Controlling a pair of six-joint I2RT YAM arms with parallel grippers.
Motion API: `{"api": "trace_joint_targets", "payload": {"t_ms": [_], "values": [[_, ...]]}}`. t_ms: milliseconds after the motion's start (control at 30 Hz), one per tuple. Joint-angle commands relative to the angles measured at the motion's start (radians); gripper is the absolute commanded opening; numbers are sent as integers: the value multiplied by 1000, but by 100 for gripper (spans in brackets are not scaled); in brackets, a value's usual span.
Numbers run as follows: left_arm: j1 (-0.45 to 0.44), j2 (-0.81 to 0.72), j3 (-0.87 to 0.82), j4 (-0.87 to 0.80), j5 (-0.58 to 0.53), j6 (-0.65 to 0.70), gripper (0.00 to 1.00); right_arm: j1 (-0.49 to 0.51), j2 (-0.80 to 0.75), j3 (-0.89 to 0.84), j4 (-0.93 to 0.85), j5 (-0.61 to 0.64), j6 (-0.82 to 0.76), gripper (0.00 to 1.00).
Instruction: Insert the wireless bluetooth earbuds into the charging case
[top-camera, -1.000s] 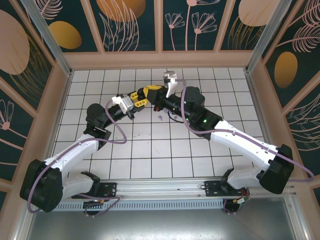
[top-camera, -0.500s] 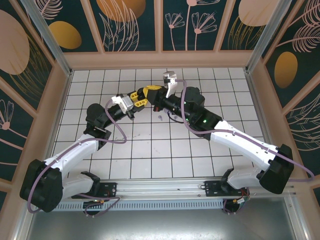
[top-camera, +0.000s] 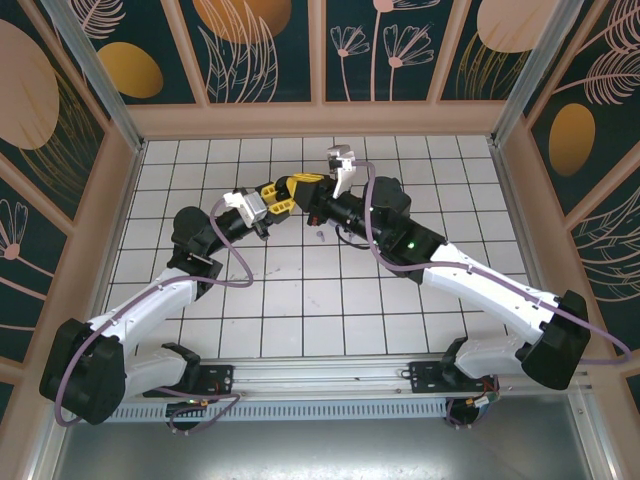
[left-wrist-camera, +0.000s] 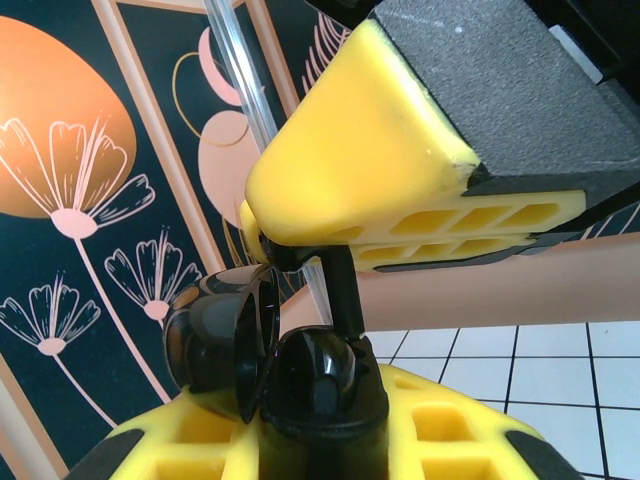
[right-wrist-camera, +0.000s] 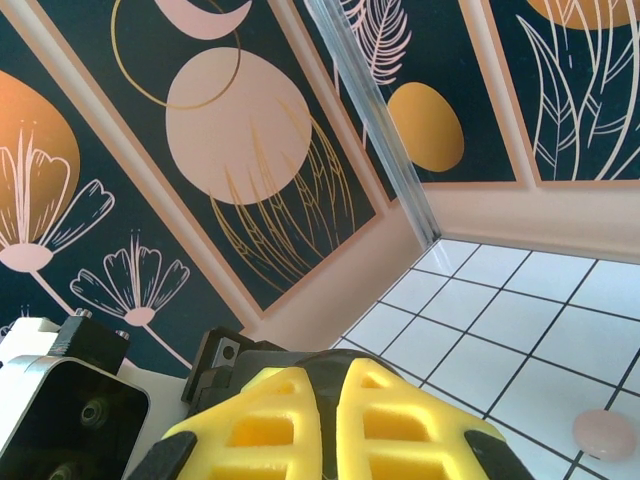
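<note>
Your left fingers (left-wrist-camera: 455, 440) are clamped on the black case (left-wrist-camera: 312, 385), gripping it by its lower body so the lid (left-wrist-camera: 215, 345) can hang open to the side and the socket faces up. Your right fingers (left-wrist-camera: 370, 150) are pressed together just above it, pinching what looks like the thin stem of a black earbud (left-wrist-camera: 340, 290). Its lower end sits at or in the mouth of the case. Holding the stem and not the head leaves the head free to seat, so that grip makes sense.

From above, both sets of fingers meet tip to tip over the far middle of the counter (top-camera: 300, 300), with the case lifted off the tiles so you can line up the two parts in the air. I judge you are at the seating step. Push straight down along the stem, because a tilt could jam it against the rim.

A tiny lilac piece (top-camera: 320, 236) lies on the tiles under your right arm, too small to identify. A pale pink round thing (right-wrist-camera: 604, 435) rests on the counter nearby.
</note>
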Motion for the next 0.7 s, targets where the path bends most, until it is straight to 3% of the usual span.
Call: {"api": "trace_joint_targets", "payload": {"t_ms": [0,667], "values": [[-4,-21,50,60,16,-22,0,23,9,-32,-56,-7,10,9],[-4,-31,47,74,18,-30,0,24,47,-37,-120,-13,-27,8]]}}
